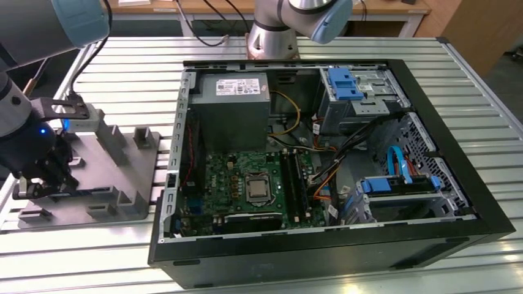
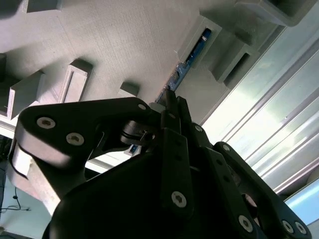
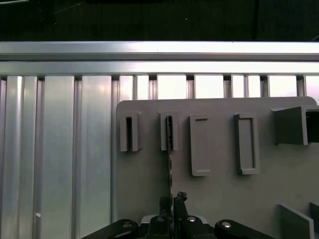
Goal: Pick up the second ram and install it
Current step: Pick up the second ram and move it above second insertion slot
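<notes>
Second ram: thin, dark blue-black stick, standing on its long edge on the grey holder. One end sits in a slotted post, the other is pinched in the hand.

Open computer case, grey fixture, slatted table

Readable text: none | power supply: white label, dark print too small to make out | drive cage: small pale sticker, possibly printed, unreadable | green board: markings too fine to read
</notes>
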Controlling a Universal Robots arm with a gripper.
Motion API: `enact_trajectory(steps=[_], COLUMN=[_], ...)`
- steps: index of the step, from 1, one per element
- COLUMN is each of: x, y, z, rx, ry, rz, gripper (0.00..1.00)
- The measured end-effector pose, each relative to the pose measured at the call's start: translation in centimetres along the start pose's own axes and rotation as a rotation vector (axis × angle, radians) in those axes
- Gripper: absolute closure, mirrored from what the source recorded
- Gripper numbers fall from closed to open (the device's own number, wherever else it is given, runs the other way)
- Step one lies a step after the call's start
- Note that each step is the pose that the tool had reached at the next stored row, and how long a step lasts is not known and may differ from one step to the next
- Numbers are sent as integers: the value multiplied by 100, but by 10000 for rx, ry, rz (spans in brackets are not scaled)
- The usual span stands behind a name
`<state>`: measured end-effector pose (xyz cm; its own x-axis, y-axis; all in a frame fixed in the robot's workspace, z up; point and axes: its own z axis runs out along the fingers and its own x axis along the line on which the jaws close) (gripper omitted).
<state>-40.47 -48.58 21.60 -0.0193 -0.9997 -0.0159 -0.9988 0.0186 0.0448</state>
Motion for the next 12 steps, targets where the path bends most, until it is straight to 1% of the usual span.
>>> enact_trajectory(steps=[7,8,9,11,12], x=[0,0,0,0,0], y=[0,0,0,0,0], z=[0,0,0,0,0], rx=[0,0,0,-1,0], ry=[-13,-13,-14,-14,-14], rz=[0,-1,-1,-1,-1], gripper=[83,82,76,76,69])
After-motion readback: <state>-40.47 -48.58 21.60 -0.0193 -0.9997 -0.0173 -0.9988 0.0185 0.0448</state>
